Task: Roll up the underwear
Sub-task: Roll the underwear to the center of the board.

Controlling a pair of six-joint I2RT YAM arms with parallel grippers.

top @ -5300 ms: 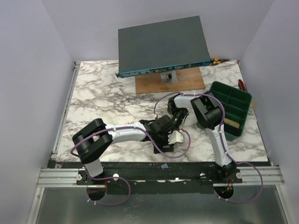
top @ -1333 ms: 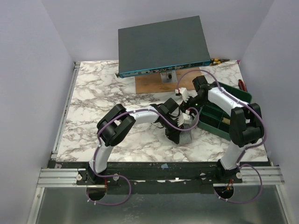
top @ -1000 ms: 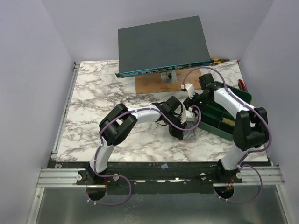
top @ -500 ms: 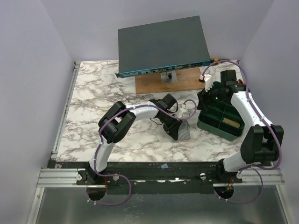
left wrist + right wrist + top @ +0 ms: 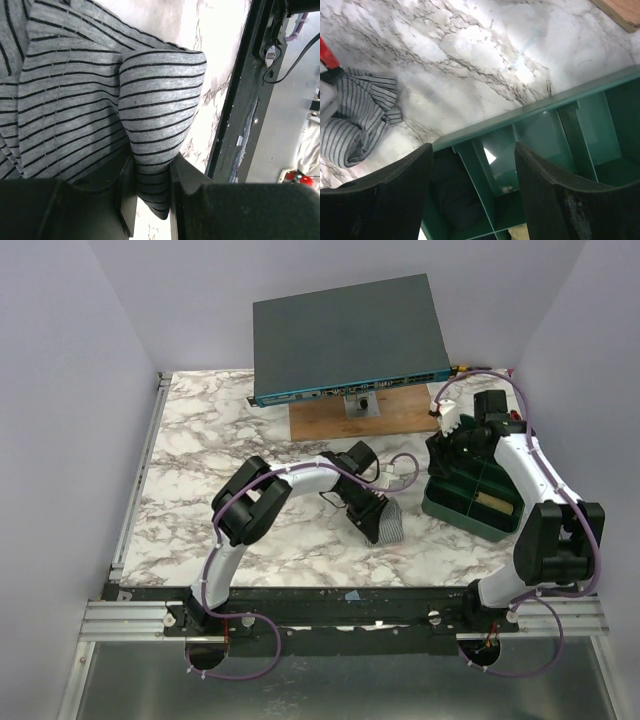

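Note:
The underwear (image 5: pixel 390 524) is grey with thin black stripes and lies bunched on the marble table, right of centre. My left gripper (image 5: pixel 372 516) is down on it. In the left wrist view the gripper (image 5: pixel 151 197) is shut on a raised fold of the underwear (image 5: pixel 160 95), with the cloth pinched between both fingers. My right gripper (image 5: pixel 446 454) hangs open over the near-left corner of the green tray (image 5: pixel 468 522), apart from the cloth. The right wrist view shows its jaws (image 5: pixel 472 150) wide with nothing between them, and the underwear (image 5: pixel 355 127) at the left.
The green tray (image 5: pixel 530 112) has several compartments; one holds a dark bundle (image 5: pixel 452 200) and another a tan roll (image 5: pixel 496 502). A grey box (image 5: pixel 350 335) on a wooden board (image 5: pixel 400 418) stands at the back. A red tool (image 5: pixel 516 421) lies by the right edge.
My right arm has swung away from the underwear, back and to the right, over the green tray. The left gripper has closed on the cloth.

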